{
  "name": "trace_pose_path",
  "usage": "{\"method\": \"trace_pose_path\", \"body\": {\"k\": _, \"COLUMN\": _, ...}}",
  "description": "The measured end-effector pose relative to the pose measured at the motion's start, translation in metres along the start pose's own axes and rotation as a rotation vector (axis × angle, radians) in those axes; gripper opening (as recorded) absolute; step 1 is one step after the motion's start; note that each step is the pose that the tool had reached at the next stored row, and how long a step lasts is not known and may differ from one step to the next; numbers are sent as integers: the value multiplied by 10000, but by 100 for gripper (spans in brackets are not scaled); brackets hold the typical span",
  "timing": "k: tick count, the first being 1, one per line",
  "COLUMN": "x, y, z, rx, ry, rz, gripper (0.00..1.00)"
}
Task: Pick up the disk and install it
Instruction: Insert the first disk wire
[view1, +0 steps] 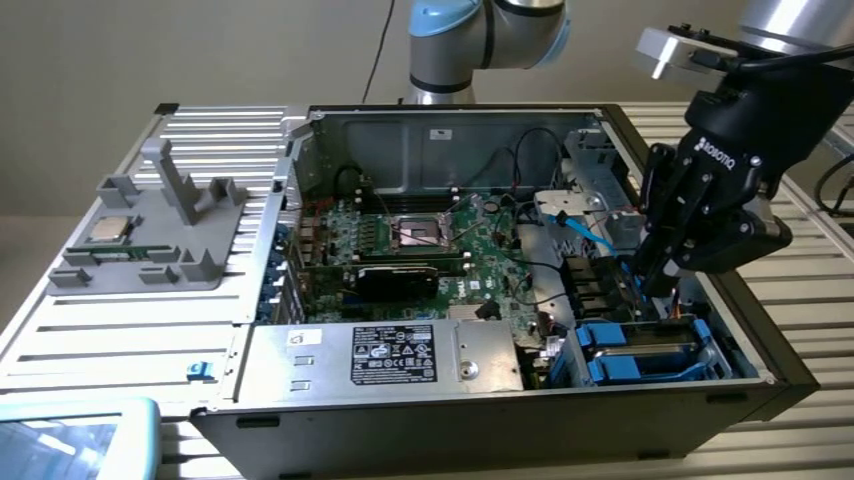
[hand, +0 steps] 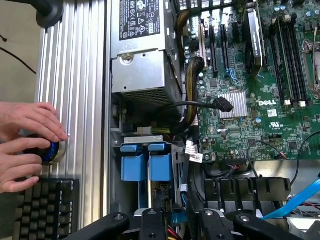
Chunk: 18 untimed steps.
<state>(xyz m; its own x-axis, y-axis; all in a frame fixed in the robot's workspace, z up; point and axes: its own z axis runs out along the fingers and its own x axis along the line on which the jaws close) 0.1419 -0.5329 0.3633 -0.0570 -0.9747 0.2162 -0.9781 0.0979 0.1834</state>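
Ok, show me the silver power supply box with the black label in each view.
Exterior view: power supply box at the case's near wall, to the exterior view's left of the blue brackets.
Wrist view: power supply box between the ribbed table and the green circuit board.
Shared landmark: the blue brackets.

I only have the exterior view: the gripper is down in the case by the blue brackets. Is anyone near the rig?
Observer: Yes, the wrist view shows a person's hands on a blue-ringed knob beside the case.
Operator: Anything else by them?
Observer: A black keyboard lies next to the knob.
Operator: Anything loose inside the case?
Observer: A black cable connector lies free-ended over the motherboard, near a silver heatsink.
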Motion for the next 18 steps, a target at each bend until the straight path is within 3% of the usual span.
{"method": "trace_pose_path", "body": {"k": 4, "x": 4, "y": 0, "z": 5, "rx": -2, "ry": -29, "rz": -7, "gripper": 31}}
{"method": "trace_pose_path", "body": {"k": 8, "x": 9, "y": 0, "z": 5, "rx": -3, "ry": -35, "rz": -8, "gripper": 16}}
{"method": "trace_pose_path", "body": {"k": 18, "x": 10, "y": 0, "z": 5, "rx": -2, "ry": -35, "rz": -7, "gripper": 16}}
